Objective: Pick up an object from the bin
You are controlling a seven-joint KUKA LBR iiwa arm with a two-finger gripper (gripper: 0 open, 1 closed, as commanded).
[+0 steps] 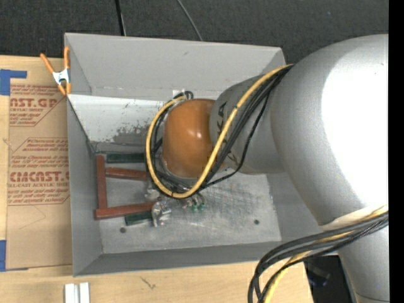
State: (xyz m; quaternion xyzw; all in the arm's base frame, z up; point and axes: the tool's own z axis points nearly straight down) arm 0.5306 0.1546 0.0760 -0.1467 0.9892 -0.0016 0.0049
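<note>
My gripper [160, 213] shows as a small metal part under the arm's orange cover, low in the left half of the bin. It stands at the right end of a red-brown bar [121, 211] that lies flat on the floor. A short dark green piece [136, 219] lies just below that bar, touching or nearly touching the gripper. A second red-brown bar [126, 174] lies above, and an upright one [100, 180] joins the two at the left. Whether anything is held is hidden.
Another dark green bar [126, 158] lies near the bin's back left wall. A small green bit [197, 205] sits right of the gripper. The arm and its cables cover the bin's middle and right. Bare floor shows along the front.
</note>
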